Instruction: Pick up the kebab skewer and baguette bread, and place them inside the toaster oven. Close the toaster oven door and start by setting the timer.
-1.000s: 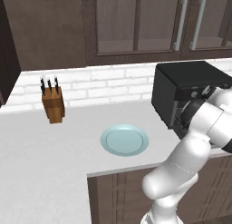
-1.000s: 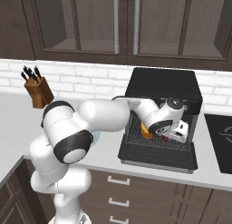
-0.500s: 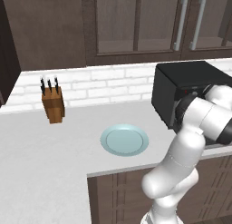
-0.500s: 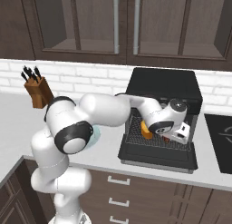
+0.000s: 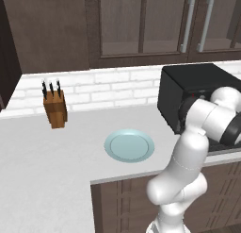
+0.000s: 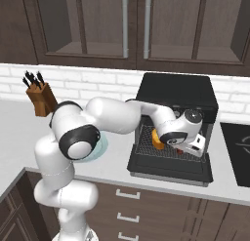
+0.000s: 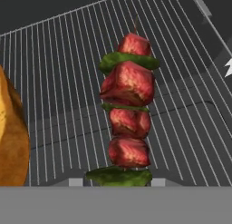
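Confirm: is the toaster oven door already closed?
No, in the right base view the toaster oven door lies folded down flat, with the wire rack and baguette bread exposed inside.

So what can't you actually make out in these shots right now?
- Gripper fingertips: not clearly visible in the hand view.
- Baguette bread: cut off by the hand view's left edge.
- Toaster oven knobs: covered by the arm in the right base view.
- Whether the skewer touches the rack: unclear.

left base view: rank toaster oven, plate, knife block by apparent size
1. toaster oven, partly hidden by the arm
2. plate
3. knife block, clearly smallest; it stands farther from the camera than the plate
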